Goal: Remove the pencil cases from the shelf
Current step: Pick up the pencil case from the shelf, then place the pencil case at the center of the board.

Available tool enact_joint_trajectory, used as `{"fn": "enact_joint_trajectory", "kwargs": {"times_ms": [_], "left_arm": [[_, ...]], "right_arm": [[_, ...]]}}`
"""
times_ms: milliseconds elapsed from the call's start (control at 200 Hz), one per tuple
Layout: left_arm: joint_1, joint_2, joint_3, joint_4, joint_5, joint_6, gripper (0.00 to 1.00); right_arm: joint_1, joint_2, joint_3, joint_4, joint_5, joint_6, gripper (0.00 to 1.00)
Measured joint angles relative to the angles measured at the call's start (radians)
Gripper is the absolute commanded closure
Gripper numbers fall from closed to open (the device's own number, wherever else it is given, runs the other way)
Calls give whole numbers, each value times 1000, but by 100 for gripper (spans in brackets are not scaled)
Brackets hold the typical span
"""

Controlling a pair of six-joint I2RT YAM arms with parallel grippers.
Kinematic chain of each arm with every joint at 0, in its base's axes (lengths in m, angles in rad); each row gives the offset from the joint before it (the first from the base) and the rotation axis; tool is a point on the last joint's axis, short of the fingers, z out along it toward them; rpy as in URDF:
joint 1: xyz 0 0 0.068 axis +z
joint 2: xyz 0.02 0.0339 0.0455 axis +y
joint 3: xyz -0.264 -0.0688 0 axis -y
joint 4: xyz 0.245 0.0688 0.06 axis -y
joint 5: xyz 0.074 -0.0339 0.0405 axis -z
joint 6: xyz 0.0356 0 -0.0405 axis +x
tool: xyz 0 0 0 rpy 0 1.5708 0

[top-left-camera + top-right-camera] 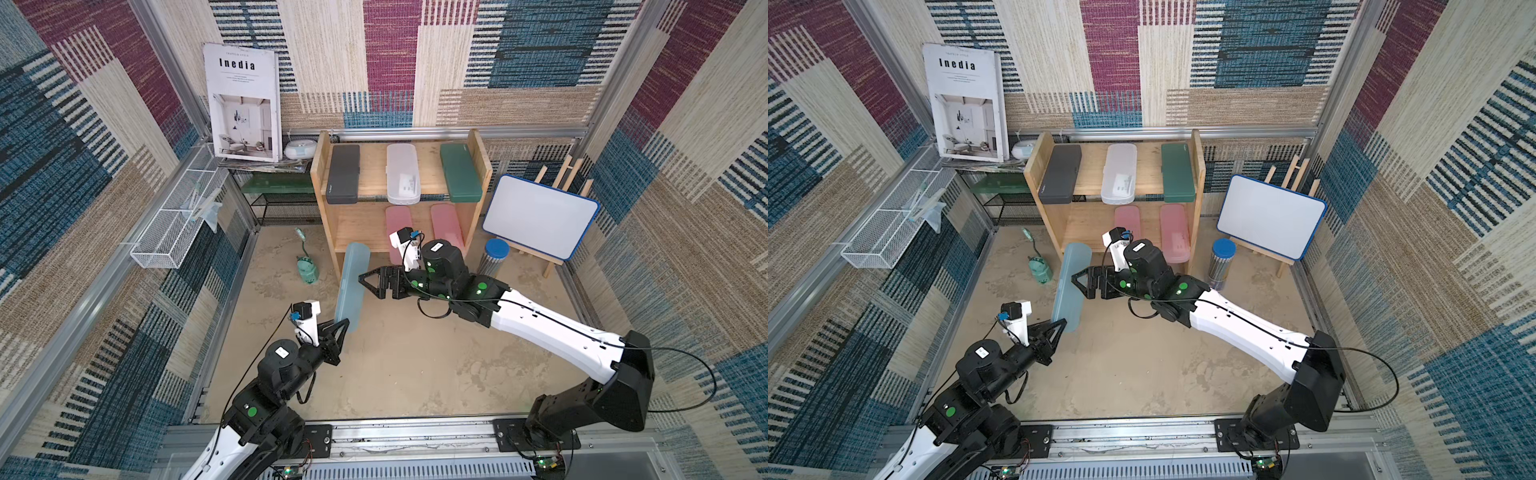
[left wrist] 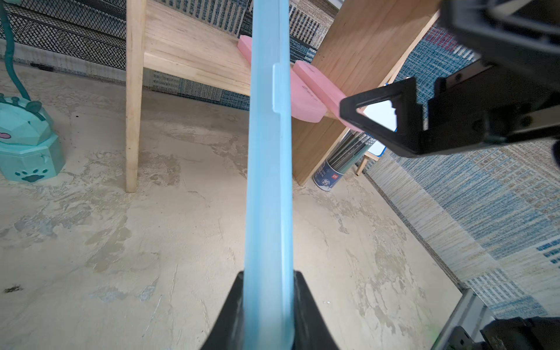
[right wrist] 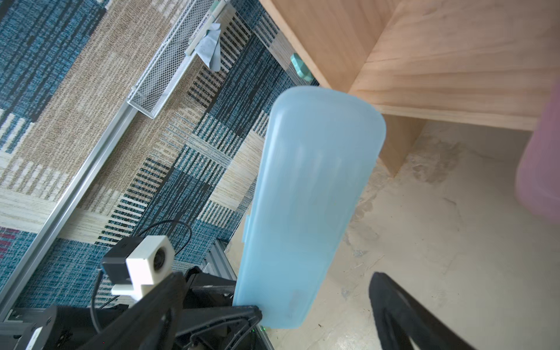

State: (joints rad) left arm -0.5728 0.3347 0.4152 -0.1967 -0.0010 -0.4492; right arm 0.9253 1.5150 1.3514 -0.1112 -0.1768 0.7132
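The left gripper [image 1: 343,322] is clamped on the blue pencil case [image 1: 353,282] at centre frame, clear of the shelf [image 1: 320,174]. The right gripper [image 1: 370,284] gapes empty beside it. The five other pencil cases [image 1: 402,174] are left to remove.

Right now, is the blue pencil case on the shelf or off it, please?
Off it: the left hand grips one end of the blue pencil case, in front of the shelf.
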Motion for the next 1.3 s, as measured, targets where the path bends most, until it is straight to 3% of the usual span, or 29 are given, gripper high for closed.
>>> {"fn": "enact_joint_trajectory", "kwargs": {"times_ms": [551, 696, 766, 826, 917, 1022, 1237, 1302], "left_arm": [[0, -37, -10, -2, 1, 0, 100], [-1, -37, -10, -5, 2, 0, 100], [-1, -34, -10, -5, 2, 0, 67], [-1, -31, -10, -4, 2, 6, 44], [-1, -27, -10, -2, -2, 3, 22], [-1, -24, -6, -6, -23, -13, 13], [-1, 14, 21, -39, -135, -8, 11], [-1, 39, 27, -41, -158, -5, 11]], "right_arm": [[36, 192, 82, 66, -58, 39, 0], [38, 203, 82, 73, -70, 41, 23], [39, 203, 84, 75, -69, 47, 34], [41, 200, 85, 68, -60, 45, 36], [43, 163, 69, 13, -28, 6, 36], [43, 74, 17, -74, 36, -40, 35], [43, -109, -140, -314, 138, -86, 34], [41, -150, -219, -397, 163, -76, 39]]}}
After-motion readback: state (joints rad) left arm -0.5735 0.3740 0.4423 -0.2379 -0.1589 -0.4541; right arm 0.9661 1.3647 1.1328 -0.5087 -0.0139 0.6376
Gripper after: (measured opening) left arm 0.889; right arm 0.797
